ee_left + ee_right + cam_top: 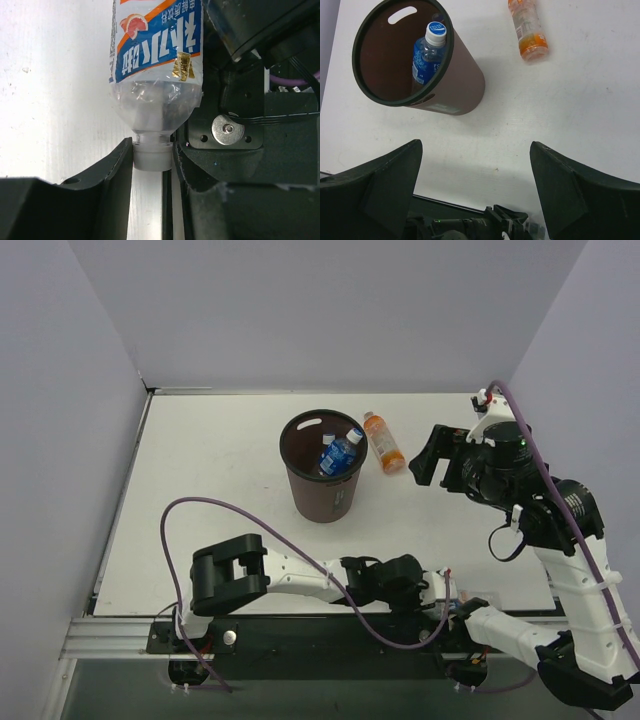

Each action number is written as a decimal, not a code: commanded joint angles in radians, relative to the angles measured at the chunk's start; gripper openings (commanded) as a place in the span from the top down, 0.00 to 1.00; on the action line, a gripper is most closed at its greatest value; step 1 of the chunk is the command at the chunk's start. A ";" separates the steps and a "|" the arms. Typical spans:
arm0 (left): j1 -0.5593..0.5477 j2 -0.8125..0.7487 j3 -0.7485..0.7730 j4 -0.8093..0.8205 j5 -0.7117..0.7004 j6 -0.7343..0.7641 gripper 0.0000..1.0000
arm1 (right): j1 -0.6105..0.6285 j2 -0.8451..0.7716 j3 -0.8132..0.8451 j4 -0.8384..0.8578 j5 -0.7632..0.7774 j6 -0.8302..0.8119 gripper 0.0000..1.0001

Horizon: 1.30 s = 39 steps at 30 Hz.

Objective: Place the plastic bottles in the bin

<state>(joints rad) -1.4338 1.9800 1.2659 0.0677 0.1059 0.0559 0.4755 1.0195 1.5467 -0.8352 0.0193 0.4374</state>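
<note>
A clear plastic bottle (156,55) with a blue, white and orange label lies at the table's near edge. My left gripper (152,152) is shut on its white cap (152,156); in the top view this gripper (440,592) is low, beside the right arm's base. The brown bin (322,502) stands mid-table with a blue-labelled bottle (339,454) leaning inside it, also visible in the right wrist view (426,59). An orange bottle (383,441) lies on the table just right of the bin. My right gripper (476,170) hovers open and empty, right of the orange bottle (529,30).
The right arm's black base mount (250,125) sits directly in front of the held bottle. A purple cable (230,508) loops over the near left of the table. Grey walls close the table on three sides. A metal rail (110,638) runs along the front edge.
</note>
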 commanded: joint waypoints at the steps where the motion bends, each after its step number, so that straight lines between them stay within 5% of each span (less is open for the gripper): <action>1: -0.002 -0.041 -0.012 0.049 -0.008 -0.025 0.73 | -0.009 -0.001 0.027 -0.010 0.027 -0.006 0.16; 7: 0.021 -0.130 -0.051 -0.015 -0.049 -0.134 0.88 | -0.017 -0.028 0.003 -0.013 0.054 0.000 0.14; 14: 0.136 -0.410 -0.230 -0.066 -0.072 -0.344 0.89 | -0.025 -0.093 -0.059 -0.053 0.119 0.056 0.14; 21: 0.179 -0.651 -0.237 -0.409 -0.098 -0.491 0.92 | -0.031 -0.147 -0.123 -0.050 0.209 0.155 0.15; 27: 0.220 -0.794 -0.148 -0.644 -0.091 -0.625 0.94 | -0.032 -0.144 -0.125 -0.019 0.180 0.170 0.14; 31: 0.363 -0.806 0.047 -0.940 -0.117 -0.757 1.00 | -0.032 -0.128 -0.108 0.007 0.163 0.152 0.13; 39: 0.502 -0.879 0.239 -1.013 -0.106 -0.970 1.00 | -0.032 -0.125 -0.135 0.042 0.101 0.198 0.14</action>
<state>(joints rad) -0.9958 1.1332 1.4105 -0.8436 -0.0017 -0.7418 0.4503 0.8883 1.4284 -0.8360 0.1558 0.6018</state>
